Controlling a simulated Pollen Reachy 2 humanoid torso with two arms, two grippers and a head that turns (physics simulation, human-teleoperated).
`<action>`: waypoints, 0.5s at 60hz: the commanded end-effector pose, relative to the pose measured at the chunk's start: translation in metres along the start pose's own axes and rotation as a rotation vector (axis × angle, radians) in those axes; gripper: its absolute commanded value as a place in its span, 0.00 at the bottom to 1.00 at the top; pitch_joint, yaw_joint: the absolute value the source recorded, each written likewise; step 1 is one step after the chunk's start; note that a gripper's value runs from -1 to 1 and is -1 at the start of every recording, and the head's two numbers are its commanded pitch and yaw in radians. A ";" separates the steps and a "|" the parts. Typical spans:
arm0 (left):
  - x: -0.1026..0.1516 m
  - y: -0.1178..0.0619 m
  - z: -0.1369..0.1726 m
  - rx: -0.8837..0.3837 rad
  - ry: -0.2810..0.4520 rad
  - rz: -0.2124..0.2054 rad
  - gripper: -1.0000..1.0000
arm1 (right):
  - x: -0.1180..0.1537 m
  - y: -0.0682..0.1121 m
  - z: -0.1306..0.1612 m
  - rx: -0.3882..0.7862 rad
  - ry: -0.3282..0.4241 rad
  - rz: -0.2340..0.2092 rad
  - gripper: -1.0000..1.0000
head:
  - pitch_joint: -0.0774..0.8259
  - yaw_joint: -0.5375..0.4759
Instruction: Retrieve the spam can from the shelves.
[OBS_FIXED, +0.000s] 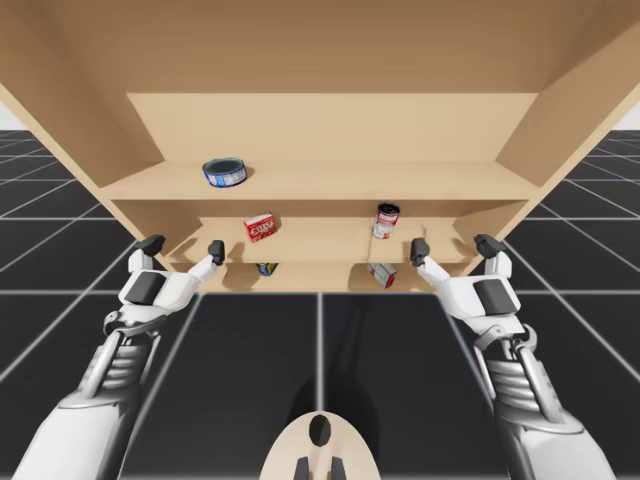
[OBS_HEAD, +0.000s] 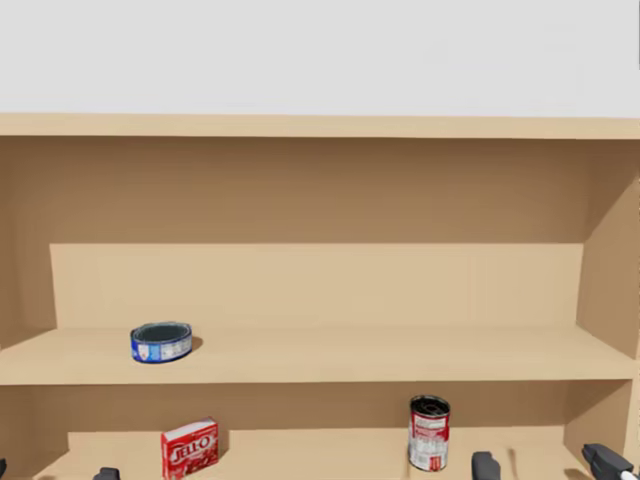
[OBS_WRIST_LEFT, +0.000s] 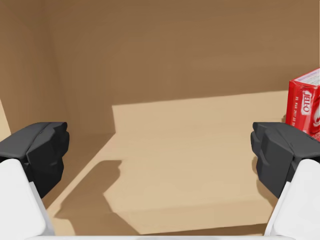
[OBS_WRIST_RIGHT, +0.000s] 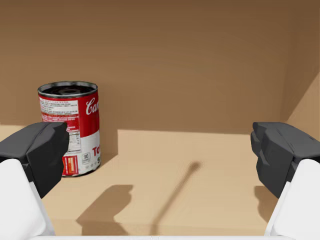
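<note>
Both jaws apart at the middle shelf's (OBS_FIXED: 320, 246) front: left gripper (OBS_FIXED: 183, 246) near the red box (OBS_FIXED: 259, 228), right gripper (OBS_FIXED: 453, 246) near the red-and-white can (OBS_FIXED: 386, 220).

White lettering on the red box (OBS_WRIST_LEFT: 304, 102), label print on the red-and-white can (OBS_WRIST_RIGHT: 70, 129)

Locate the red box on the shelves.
In the head view, the red box stands on the shelf's left side, below the blue can, left of the red-and-white can.
</note>
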 end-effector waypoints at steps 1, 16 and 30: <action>0.000 0.000 0.000 0.001 0.001 0.000 0.00 | 0.000 0.002 0.002 -0.008 0.010 -0.014 0.00 | 0.09 0.49; 0.000 -0.001 0.000 -0.004 -0.001 0.000 0.00 | 0.000 0.002 0.001 0.018 0.017 -0.017 0.00 | 0.26 0.49; 0.000 -0.002 0.000 -0.009 -0.007 -0.019 0.00 | -0.004 0.006 0.001 0.029 0.031 -0.006 0.00 | 0.47 0.50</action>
